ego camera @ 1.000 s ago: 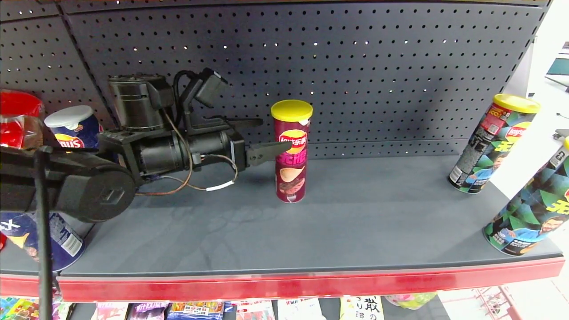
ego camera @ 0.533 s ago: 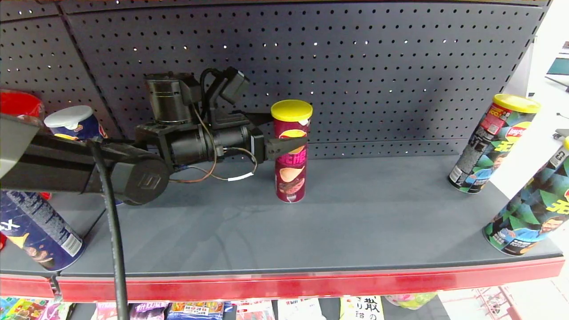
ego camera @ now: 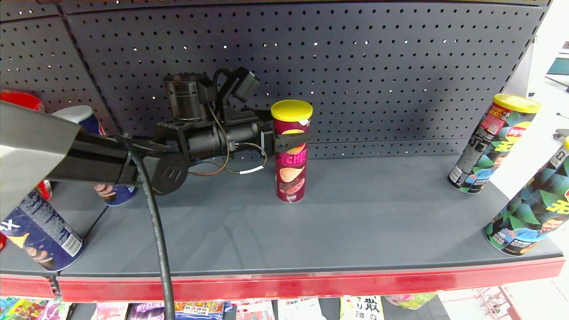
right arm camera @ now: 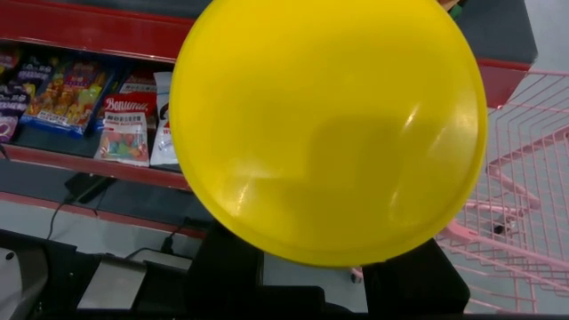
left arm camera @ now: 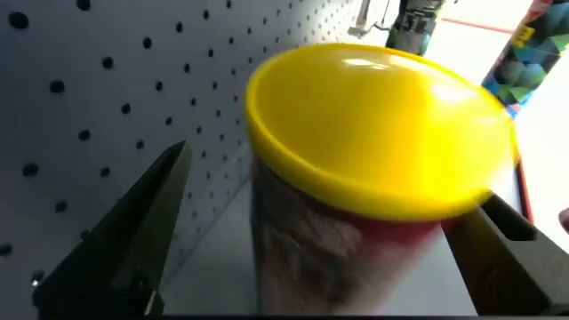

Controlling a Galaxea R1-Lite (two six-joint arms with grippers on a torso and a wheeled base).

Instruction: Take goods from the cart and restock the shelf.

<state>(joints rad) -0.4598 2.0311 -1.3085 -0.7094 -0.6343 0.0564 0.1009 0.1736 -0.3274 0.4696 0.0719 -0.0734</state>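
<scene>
Wide open, the left gripper (ego camera: 289, 132) straddles the upright maroon cardboard tube with yellow plastic lid (ego camera: 291, 173) on the grey metal shelf (ego camera: 355, 222); the right gripper (right arm camera: 322, 283) clamps another yellow-lidded tube (right arm camera: 329, 124).

Left arm (ego camera: 102, 158): we find it stretched out nearly level, running from the left toward the middle, wrist in line with the forearm.
Left gripper (ego camera: 292, 132): jaws parted, set either side of the purple can (ego camera: 291, 171) just under its lid.
Left fingers (left arm camera: 133, 240): we note a clear gap between this one and the can wall.
Right gripper (right arm camera: 322, 283): clamped on a yellow-lidded can (right arm camera: 329, 124), carried upright.
</scene>
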